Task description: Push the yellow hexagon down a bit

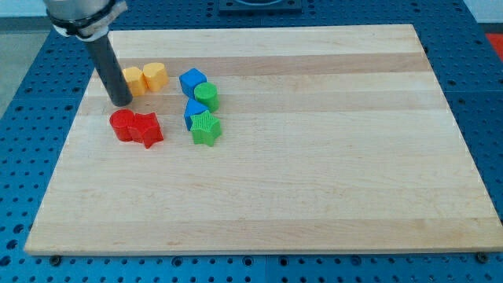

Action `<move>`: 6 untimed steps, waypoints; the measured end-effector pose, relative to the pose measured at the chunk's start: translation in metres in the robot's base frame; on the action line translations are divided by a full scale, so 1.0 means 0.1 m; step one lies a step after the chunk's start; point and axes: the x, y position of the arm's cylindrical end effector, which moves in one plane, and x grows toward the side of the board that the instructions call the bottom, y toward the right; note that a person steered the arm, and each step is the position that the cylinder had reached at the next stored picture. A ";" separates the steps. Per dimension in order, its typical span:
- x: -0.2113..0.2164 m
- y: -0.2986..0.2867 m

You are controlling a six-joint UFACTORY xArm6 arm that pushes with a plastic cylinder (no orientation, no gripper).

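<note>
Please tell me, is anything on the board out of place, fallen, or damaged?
Nothing stands out. All the blocks lie flat near the wooden board's top left, none broken or tipped. My tip rests just left of the yellow hexagon, not above it.

On the board [330, 196], a blue block [191, 112], a green cylinder [207, 96] and a blue cube [192, 81] stack up the view from the green star [204, 128], the first touching it. Left of the star lie two touching red blocks [136, 127]. Up-left of it sit the yellow heart [155, 75], then the yellow hexagon [134, 80], with my tip [122, 102] just beyond.
</note>
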 end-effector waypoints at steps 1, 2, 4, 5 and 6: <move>-0.12 -0.07; -0.12 -0.07; -0.40 0.24; -0.55 0.58; -0.55 0.59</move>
